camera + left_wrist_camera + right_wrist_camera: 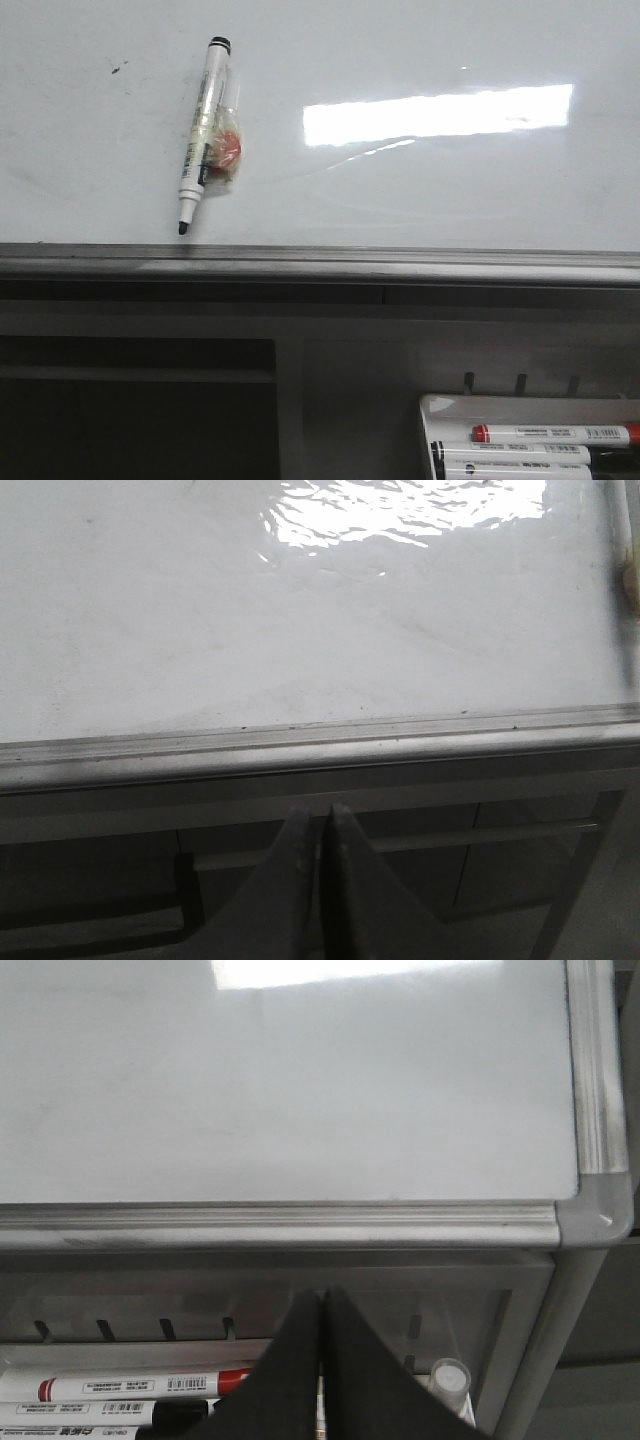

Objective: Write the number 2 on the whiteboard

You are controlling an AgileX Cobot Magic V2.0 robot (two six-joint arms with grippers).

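The whiteboard [430,190] is glossy white with glare and a grey rail [320,262] along its near edge. No number 2 shows on it. A white marker with a black tip [200,135] lies uncapped on the board at the left, with a red-and-clear piece taped to its side [226,148]. The board also shows in the left wrist view [300,630] and in the right wrist view [280,1090]. My left gripper [320,815] is shut and empty, below the rail. My right gripper [322,1300] is shut and empty, above the marker tray. Neither gripper shows in the front view.
A small white tray [440,410] at the lower right holds several markers, one red-capped [555,434]; it also shows in the right wrist view [120,1388]. A clear cap [449,1374] stands near the tray's end. A small dark speck [118,68] marks the board's far left. The board's rounded corner [598,1210] is at the right.
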